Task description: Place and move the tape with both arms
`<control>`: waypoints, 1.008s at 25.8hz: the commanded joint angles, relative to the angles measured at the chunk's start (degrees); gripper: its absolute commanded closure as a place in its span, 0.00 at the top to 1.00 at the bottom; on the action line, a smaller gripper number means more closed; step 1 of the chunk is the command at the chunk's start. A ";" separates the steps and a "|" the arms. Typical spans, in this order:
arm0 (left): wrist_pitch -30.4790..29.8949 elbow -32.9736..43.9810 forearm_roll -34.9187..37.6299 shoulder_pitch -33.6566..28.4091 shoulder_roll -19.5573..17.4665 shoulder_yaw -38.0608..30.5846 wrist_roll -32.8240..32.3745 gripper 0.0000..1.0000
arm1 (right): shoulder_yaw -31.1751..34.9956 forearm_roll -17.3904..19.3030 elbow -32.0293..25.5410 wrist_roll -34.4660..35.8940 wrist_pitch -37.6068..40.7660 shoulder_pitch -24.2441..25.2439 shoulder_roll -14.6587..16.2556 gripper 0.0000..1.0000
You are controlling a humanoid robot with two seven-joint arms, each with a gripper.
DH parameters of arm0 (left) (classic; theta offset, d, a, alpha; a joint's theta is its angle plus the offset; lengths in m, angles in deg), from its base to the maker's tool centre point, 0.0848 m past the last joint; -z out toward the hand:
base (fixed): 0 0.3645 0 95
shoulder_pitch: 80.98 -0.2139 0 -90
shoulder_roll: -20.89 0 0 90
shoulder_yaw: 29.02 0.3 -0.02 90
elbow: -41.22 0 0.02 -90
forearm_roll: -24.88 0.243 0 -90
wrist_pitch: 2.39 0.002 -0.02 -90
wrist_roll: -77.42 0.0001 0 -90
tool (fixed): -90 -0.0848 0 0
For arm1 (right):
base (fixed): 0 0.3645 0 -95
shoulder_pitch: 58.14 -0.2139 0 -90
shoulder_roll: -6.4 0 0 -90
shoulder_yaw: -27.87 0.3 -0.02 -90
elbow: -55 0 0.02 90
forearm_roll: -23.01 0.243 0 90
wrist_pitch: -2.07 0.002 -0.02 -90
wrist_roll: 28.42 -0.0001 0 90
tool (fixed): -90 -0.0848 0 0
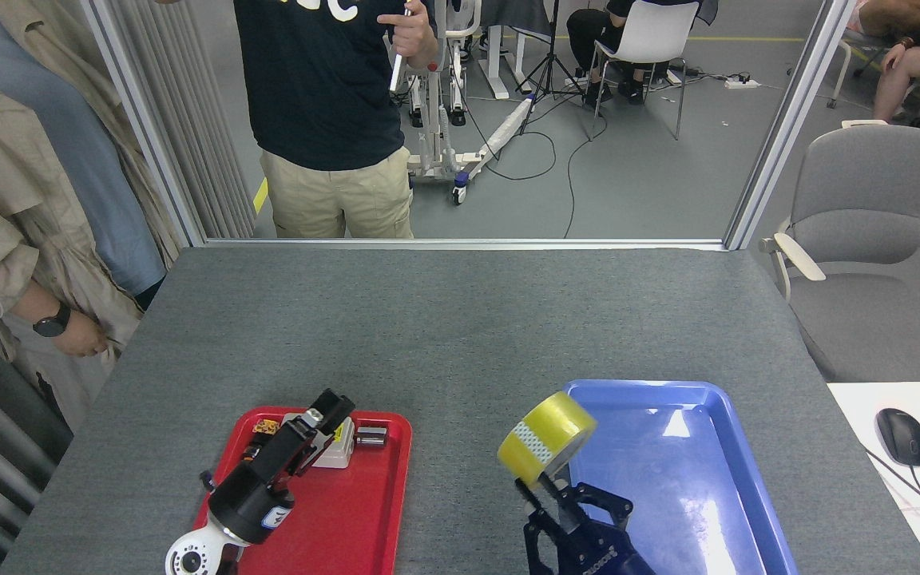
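The yellow tape (546,435) hangs tilted in the air over the left rim of the blue tray (668,479). My right gripper (560,489) rises from the bottom edge and is shut on the roll's lower rim, two black fingers (527,490) reaching up to it. My left gripper (334,403) stretches up and right over the red tray (348,511), holding nothing. It is seen side-on as one dark bar, so I cannot make out a gap between its fingers.
In the red tray lie a white switch box (340,453), partly behind my left gripper, and a small metal cylinder (370,436). A person (324,120) stands beyond the table's far edge, another's hand (77,339) at its left. A mouse (902,435) lies right.
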State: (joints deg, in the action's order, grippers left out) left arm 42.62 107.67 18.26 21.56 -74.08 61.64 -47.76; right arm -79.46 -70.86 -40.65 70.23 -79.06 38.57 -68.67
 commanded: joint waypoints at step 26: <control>45.78 24.87 82.65 -16.32 -2.76 2.50 36.06 0.99 | 5.46 11.77 0.20 -43.89 -13.87 -6.97 7.40 0.00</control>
State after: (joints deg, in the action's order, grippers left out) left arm 87.66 132.70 100.96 5.36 -76.87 62.97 -12.10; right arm -74.04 -59.40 -40.21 28.02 -93.99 31.82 -61.17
